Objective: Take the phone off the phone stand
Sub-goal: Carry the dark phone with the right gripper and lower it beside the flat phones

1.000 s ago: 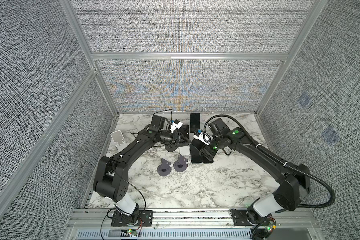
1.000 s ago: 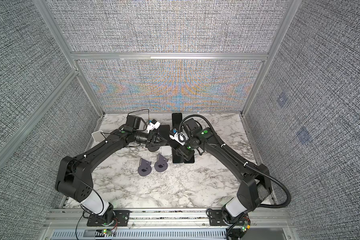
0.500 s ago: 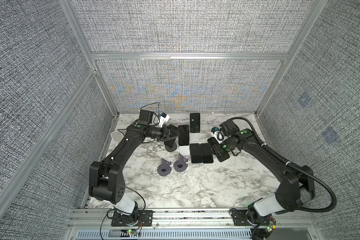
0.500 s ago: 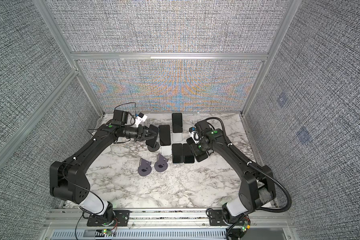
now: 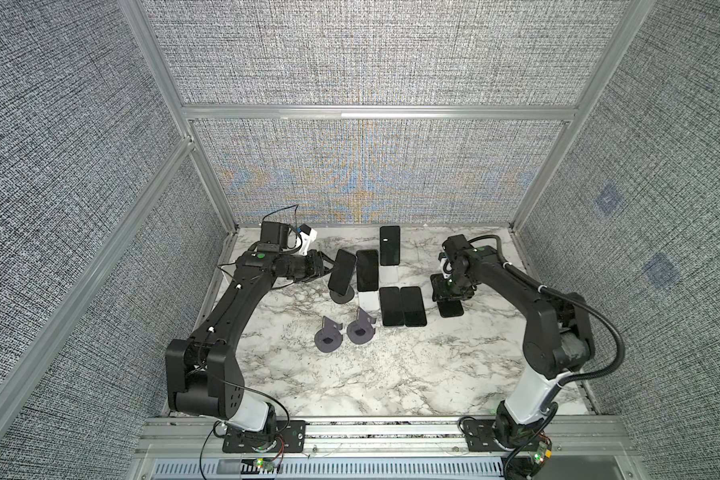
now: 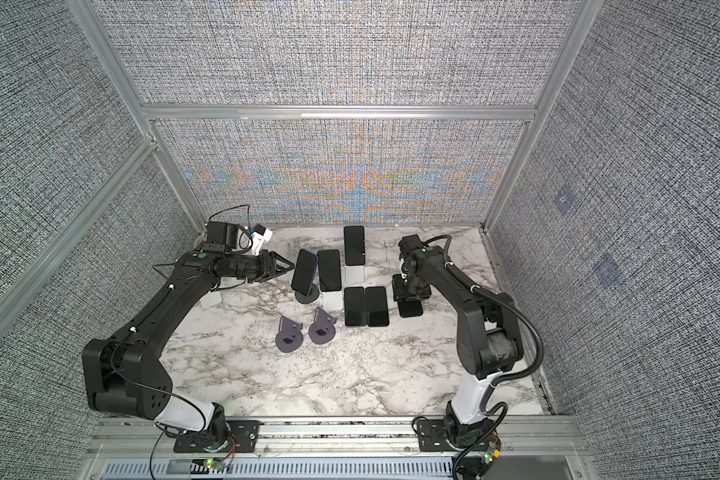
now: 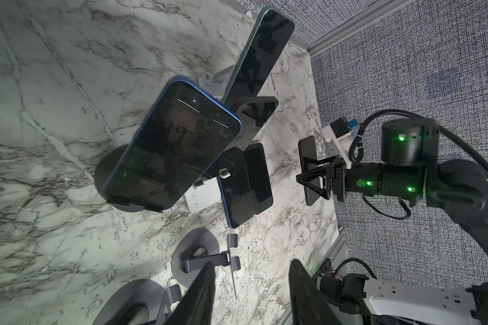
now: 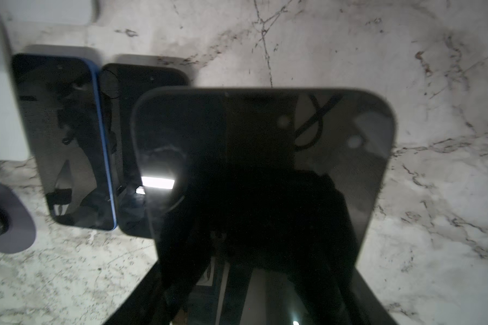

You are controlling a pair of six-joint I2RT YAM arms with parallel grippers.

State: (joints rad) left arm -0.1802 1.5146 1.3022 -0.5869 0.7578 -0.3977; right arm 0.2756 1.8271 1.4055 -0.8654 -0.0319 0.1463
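Observation:
A blue-edged phone (image 5: 342, 271) (image 6: 304, 272) (image 7: 175, 152) leans on a dark round phone stand (image 5: 342, 296) (image 7: 107, 171). My left gripper (image 5: 330, 268) (image 6: 288, 268) (image 7: 251, 281) sits just left of that phone, open and empty. Whether a fingertip touches its edge I cannot tell. My right gripper (image 5: 449, 291) (image 6: 410, 291) (image 7: 310, 174) is shut on a black phone (image 5: 450, 308) (image 6: 410, 310) (image 8: 262, 146). That phone hangs low over the marble, right of the flat phones.
Two more phones (image 5: 367, 270) (image 5: 390, 245) lean on white stands behind. Two phones (image 5: 391, 306) (image 5: 413, 306) lie flat side by side. Two empty grey stands (image 5: 328, 334) (image 5: 360, 328) sit in front. Another white stand (image 6: 211, 299) lies under my left arm.
My right gripper has carried the black phone away from the middle to the right and lower. My left arm has drawn back to the left, its jaws slightly wider.

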